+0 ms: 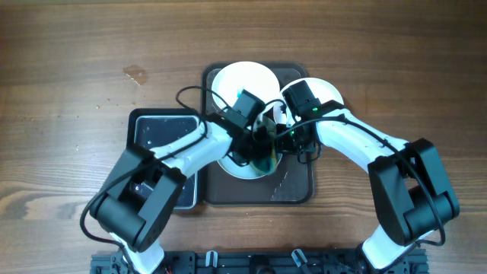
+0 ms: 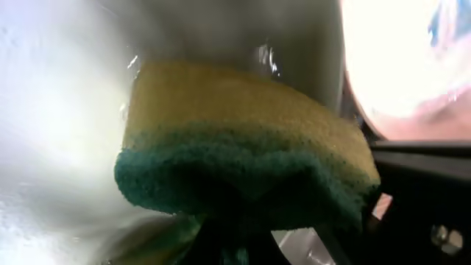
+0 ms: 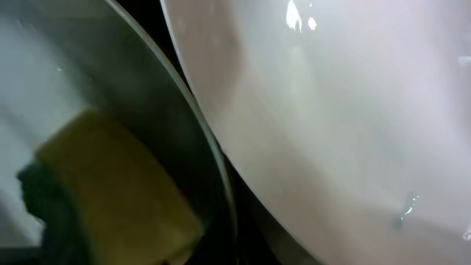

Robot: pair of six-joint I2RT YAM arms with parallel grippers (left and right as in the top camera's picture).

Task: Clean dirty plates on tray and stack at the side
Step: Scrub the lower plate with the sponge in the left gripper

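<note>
Overhead view: L gripper [image 1: 257, 144] clamped on yellow-green sponge [image 2: 243, 132], pressed on near plate [image 1: 242, 170] mid-tray [image 1: 293, 190]. R gripper [image 1: 285, 129] just right of it; closed. Far-centre plate [image 1: 243, 76] and far-right plate [image 1: 329, 93] wait. Wiping step probably underway; next needs plate lifted & stacked beside tray

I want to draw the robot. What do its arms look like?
Both the left arm and right arm are smooth white tubes joined by chunky black blocks. Thin black cables loop near the wrists, and a tiny green light glows on the right one.
</note>
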